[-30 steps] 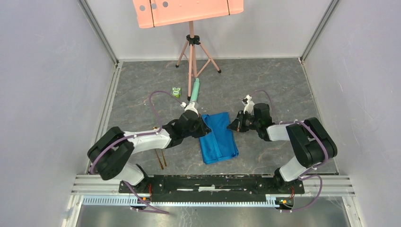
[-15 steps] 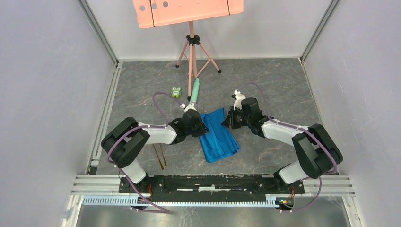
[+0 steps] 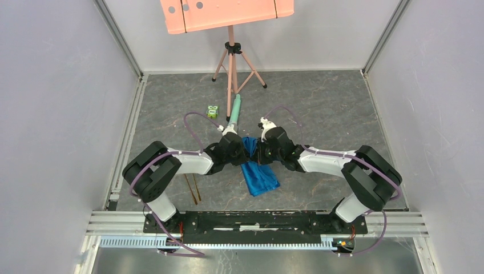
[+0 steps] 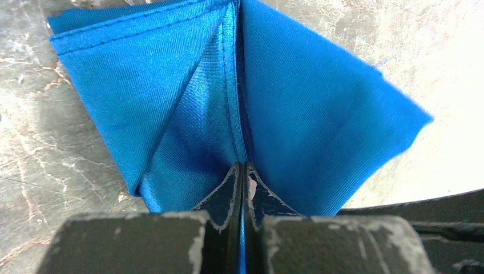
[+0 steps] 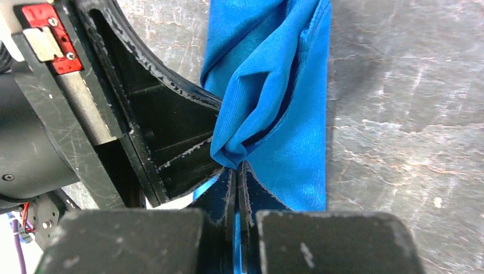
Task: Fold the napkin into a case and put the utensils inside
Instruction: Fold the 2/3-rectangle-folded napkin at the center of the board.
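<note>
So from where I'm standing: one blue napkin, two gold utensils, one green toy, one pale green tube, one pink stand, two arms.

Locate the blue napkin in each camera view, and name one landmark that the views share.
Top external: napkin at centre, slightly below the middle of the picture.
Left wrist: napkin fills the upper middle, pinched by the left gripper at bottom centre.
Right wrist: napkin runs from top centre down into the right gripper.
Shared landmark: the grey marbled table under the cloth.
</note>
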You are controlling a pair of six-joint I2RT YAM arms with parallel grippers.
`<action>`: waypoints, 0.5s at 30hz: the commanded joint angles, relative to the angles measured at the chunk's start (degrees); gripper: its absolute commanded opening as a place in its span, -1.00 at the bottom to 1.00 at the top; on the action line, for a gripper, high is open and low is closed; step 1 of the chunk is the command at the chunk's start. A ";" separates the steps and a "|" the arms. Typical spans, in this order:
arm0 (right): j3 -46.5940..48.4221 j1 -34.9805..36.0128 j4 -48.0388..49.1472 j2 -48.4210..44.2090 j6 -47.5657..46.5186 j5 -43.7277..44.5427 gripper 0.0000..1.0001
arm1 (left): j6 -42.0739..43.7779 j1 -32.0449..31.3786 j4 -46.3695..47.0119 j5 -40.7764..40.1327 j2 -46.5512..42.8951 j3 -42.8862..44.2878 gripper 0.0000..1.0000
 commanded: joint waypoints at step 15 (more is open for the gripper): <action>2.09 1.61 1.13 0.85 1.86 5.06 -0.99 | 0.65 10.36 -4.69 8.77 -18.39 -8.78 0.08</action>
